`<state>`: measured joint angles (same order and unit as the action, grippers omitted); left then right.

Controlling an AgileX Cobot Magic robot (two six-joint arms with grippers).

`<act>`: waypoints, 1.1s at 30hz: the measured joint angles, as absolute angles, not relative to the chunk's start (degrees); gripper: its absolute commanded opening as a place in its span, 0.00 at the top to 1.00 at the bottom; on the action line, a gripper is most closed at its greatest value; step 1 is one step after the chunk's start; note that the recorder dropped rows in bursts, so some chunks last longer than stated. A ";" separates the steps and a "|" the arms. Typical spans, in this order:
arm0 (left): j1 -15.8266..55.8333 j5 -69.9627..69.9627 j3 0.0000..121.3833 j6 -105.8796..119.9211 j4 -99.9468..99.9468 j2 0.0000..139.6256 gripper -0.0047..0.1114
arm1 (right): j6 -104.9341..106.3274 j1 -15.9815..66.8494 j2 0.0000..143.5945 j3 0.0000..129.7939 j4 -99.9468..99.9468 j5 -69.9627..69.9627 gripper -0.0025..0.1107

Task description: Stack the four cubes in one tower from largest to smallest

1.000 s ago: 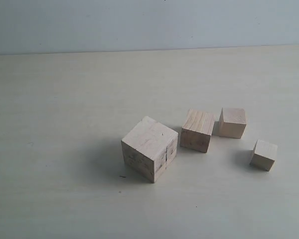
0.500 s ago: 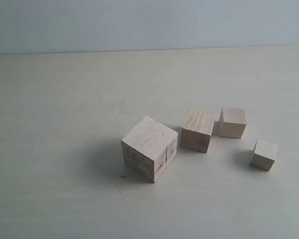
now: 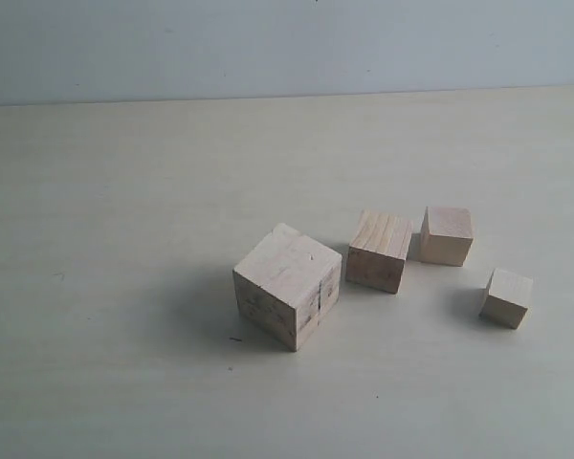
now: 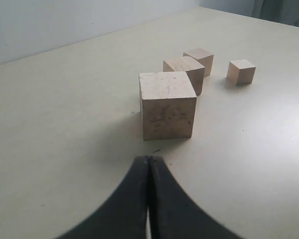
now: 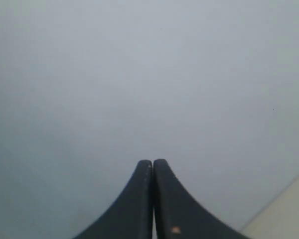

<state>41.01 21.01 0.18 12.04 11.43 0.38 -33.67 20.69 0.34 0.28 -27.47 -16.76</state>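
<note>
Left claw (image 4: pixel 149 164) and right claw (image 5: pixel 152 167) are nowhere near the blocks in the exterior view. Four pale unpainted wooden cubes sit loose on the pale tabletop (image 3: pixel 124 191), nothing stacked: dark-seamed largest cube (image 3: pixel 287 287) leftmost, then second cube (image 3: pixel 379 251), third cube (image 3: pixel 447 235), smallest cube (image 3: pixel 507 297). Left wrist view: claw pinched together, empty, facing the largest, probably parked. Right wrist view: likewise, facing blank grey wall (image 5: pixel 139 74).

You've got the largest cube (image 3: pixel 287 287), dark seam on its right face, standing on the table (image 3: pixel 124 239) near centre. Right and slightly farther: second cube (image 3: pixel 379 251). Just beside it, farther right: third cube (image 3: pixel 447 235). Nearer you, far right, apart: smallest cube (image 3: pixel 507 297).
</note>
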 measured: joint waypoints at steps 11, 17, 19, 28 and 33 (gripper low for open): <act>41.01 21.01 0.18 12.04 11.43 0.38 0.96 | -5.80 20.69 15.68 32.95 -13.86 35.49 0.96; 41.01 21.01 0.18 12.04 11.43 0.38 0.96 | 11.60 20.69 36.10 44.54 -24.75 51.19 0.53; 41.01 21.01 0.18 12.04 11.43 0.38 0.96 | 13.41 20.69 42.27 45.75 -25.29 52.09 0.25; 41.01 21.01 0.18 12.04 11.43 0.38 0.96 | 33.25 26.48 80.03 51.61 -34.07 39.30 0.18; 41.01 21.01 0.18 12.04 11.43 0.38 0.96 | 32.57 26.61 97.66 65.83 -27.48 43.89 0.13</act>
